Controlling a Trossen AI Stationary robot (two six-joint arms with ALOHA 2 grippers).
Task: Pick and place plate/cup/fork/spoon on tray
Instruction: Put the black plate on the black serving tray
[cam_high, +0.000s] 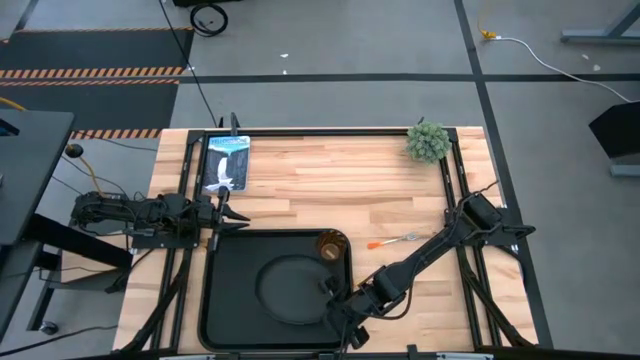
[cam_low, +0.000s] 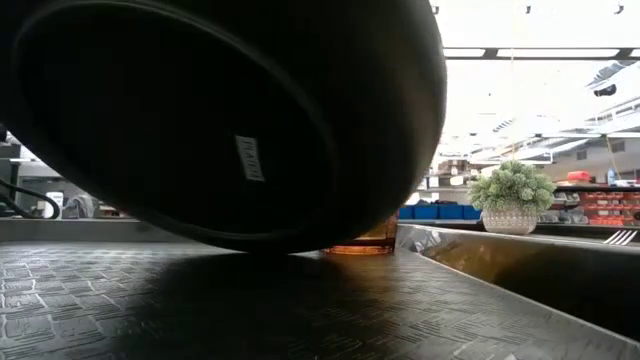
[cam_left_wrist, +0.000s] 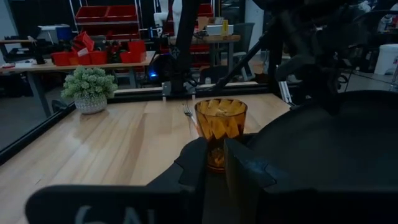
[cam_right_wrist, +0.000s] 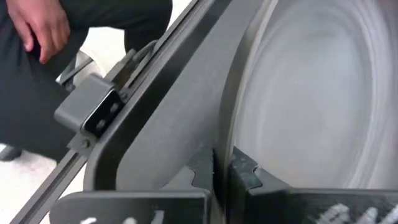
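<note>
The round black plate (cam_high: 288, 288) is inside the black tray (cam_high: 222, 300). In the low view the plate (cam_low: 200, 120) is tilted, its underside showing. My right gripper (cam_high: 340, 318) is shut on the plate's rim at the tray's near right. The amber cup (cam_high: 331, 245) stands in the tray's far right corner. The orange-handled fork (cam_high: 395, 241) lies on the table to the right of the tray. The spoon's orange handle shows on the table by my right arm. My left gripper (cam_high: 226, 212) is open and empty by the tray's far left corner. My right gripper pinches the plate's rim (cam_right_wrist: 231, 144) between its two fingers, on the plate's near right side. The fingers come in low from the table's right. The plate is tilted, that side raised, and its lower edge (cam_low: 290, 250) seems to rest on the tray's floor.
A small potted plant (cam_high: 428, 141) stands at the table's far right corner. A flat blue and white packet (cam_high: 226, 162) lies at the far left. A person's hand (cam_right_wrist: 37, 25) shows beyond the table's near edge. Bare wood lies between the tray and the far edge.
</note>
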